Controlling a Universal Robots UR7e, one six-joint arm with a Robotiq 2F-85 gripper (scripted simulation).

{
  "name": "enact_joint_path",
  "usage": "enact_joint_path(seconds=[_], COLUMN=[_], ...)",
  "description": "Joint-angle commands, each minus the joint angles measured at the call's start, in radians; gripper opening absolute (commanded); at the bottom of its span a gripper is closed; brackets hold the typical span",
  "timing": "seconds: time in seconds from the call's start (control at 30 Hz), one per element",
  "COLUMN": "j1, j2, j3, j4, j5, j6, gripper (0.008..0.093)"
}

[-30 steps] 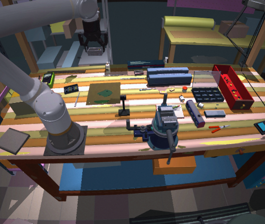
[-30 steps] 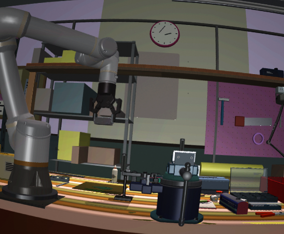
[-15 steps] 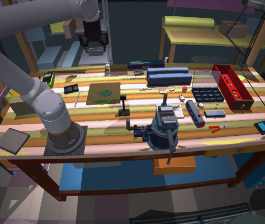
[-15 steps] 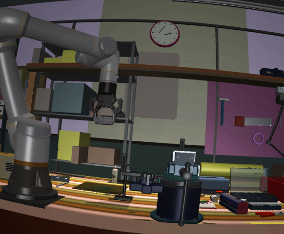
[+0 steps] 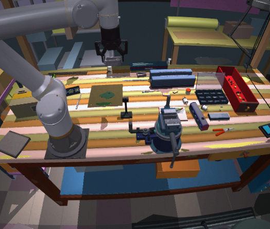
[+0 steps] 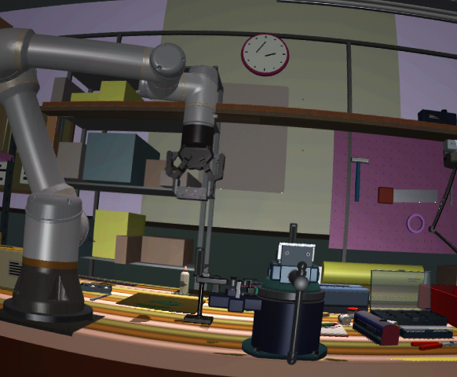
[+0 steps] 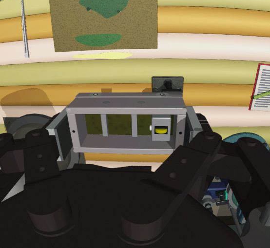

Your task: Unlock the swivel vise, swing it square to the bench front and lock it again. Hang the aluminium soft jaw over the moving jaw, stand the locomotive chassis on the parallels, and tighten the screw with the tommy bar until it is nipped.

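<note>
The grey locomotive chassis (image 7: 126,124), an open metal frame with a small motor block and yellow gear at one end, is held lengthwise in my gripper (image 5: 111,57) (image 6: 192,187), high above the bench and well left of the vise. The blue swivel vise (image 5: 169,127) (image 6: 287,308) stands at the bench's front edge. Its screw points toward the front and the tommy bar (image 5: 174,147) hangs down from it. A pale aluminium soft jaw (image 6: 297,253) sits over one jaw of the vise. I cannot make out the parallels between the jaws.
Behind the bench stand shelves with boxes and a pegboard (image 6: 399,190) of tools. Below my gripper lie a brown mat (image 5: 106,95) (image 7: 103,13) and a black post stand (image 5: 126,108). Blue coaches (image 5: 172,77), a red tray (image 5: 237,86) and a parts box (image 5: 211,96) fill the right side.
</note>
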Motion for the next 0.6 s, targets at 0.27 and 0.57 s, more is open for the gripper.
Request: enact_joint_path(seconds=[0.27, 0.57], j1=[-0.344, -0.562], j2=[0.073, 0.238], j3=[-0.040, -0.150], j4=[-0.034, -0.089], j5=[0.000, 0.000], j6=[-0.343, -0.563], gripper=[0.0080, 0.0080])
